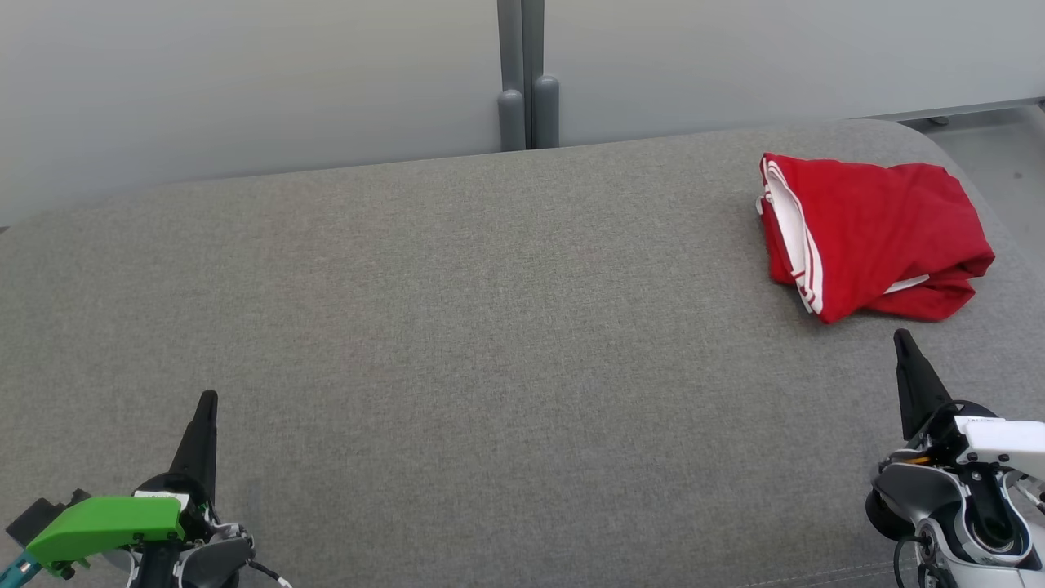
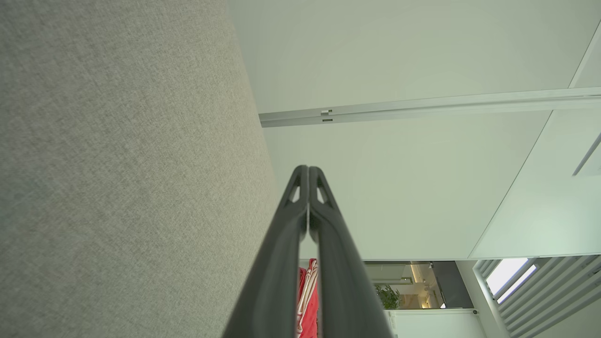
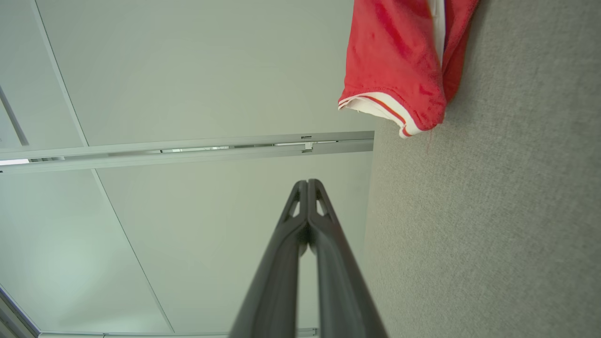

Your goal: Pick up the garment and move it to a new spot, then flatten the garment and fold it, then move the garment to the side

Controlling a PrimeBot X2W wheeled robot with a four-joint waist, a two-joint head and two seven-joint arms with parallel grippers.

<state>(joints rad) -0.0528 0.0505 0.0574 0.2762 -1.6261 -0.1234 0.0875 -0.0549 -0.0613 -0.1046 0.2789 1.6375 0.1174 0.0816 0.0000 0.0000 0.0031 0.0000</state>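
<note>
Sitting folded near the far right end of the grey bench (image 1: 490, 327), the red garment (image 1: 873, 233) looks parked aside, job prob. done, which fits the left tool (image 1: 210, 398) and right tool (image 1: 901, 336) resting low up front, fingers pressed together, empty, clear of it.

One garment (image 1: 873, 233), one cushion (image 1: 490, 327), four fingers (image 2: 277, 263) (image 3: 277, 272)
</note>
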